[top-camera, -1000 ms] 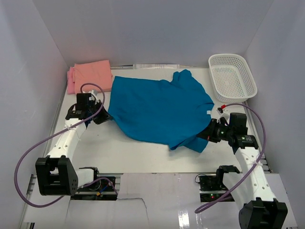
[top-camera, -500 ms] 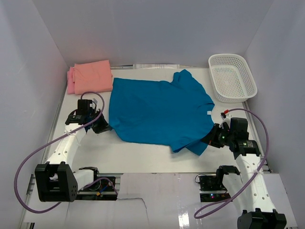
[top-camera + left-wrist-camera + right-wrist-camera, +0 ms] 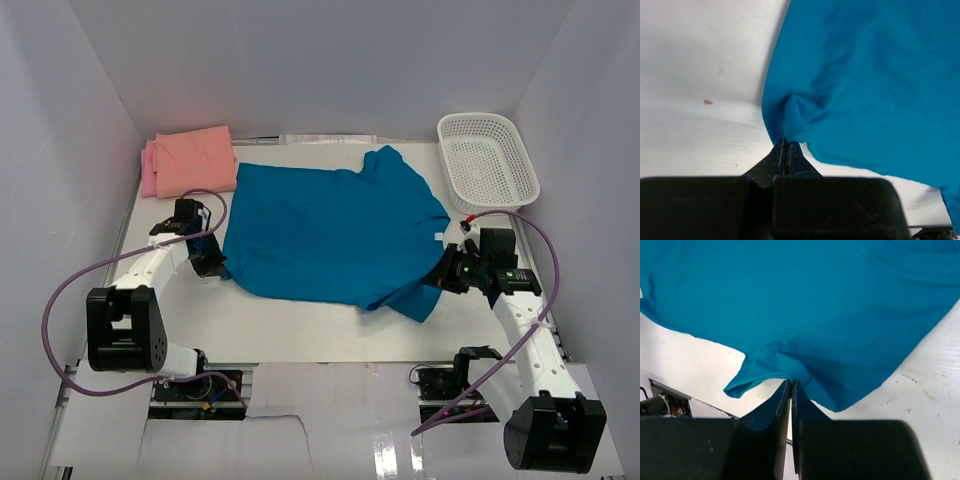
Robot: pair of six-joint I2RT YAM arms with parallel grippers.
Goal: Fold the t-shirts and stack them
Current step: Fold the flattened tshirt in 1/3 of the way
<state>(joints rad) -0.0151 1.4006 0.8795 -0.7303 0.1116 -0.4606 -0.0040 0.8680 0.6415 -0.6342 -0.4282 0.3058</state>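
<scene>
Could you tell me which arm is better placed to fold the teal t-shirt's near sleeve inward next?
Right, probably: the right jaws are shut on the teal-blue cloth t-shirt by that sleeve; the left jaws pinch its opposite hem edge.

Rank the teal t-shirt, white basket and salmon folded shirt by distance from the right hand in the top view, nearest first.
1. Teal t-shirt, centre, pinched in the right hand.
2. White basket, back right.
3. Salmon folded shirt, back left corner.

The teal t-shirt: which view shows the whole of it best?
The top external view: the teal t-shirt lies entire, spread out. The left wrist view shows a large part of it, with the corner pinched in the left fingers; the right wrist view, a large part too, with the edge pinched in the right fingers.
</scene>
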